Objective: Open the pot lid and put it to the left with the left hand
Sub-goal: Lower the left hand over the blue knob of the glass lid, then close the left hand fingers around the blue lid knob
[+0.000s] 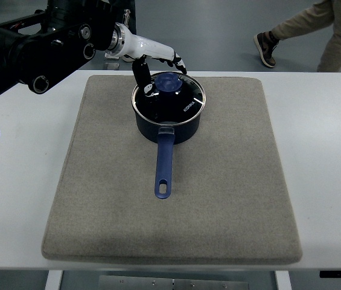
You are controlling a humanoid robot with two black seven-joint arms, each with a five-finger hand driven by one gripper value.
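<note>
White table (13,199) under a grey mat (218,199); blue pot (169,124) at far centre of mat, handle (163,163) pointing near; glass lid (185,103) seated on the rim; left hand (158,57) over the lid's far-left edge, fingers (141,75) curled beside the blue knob (170,82), apparently closing round it without a firm grip yet. Best to centre on knob, pinch securely, lift straight up, then carry left.

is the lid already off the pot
No, the glass lid sits flat on the blue saucepan, with the left hand reaching at its blue knob.
</note>
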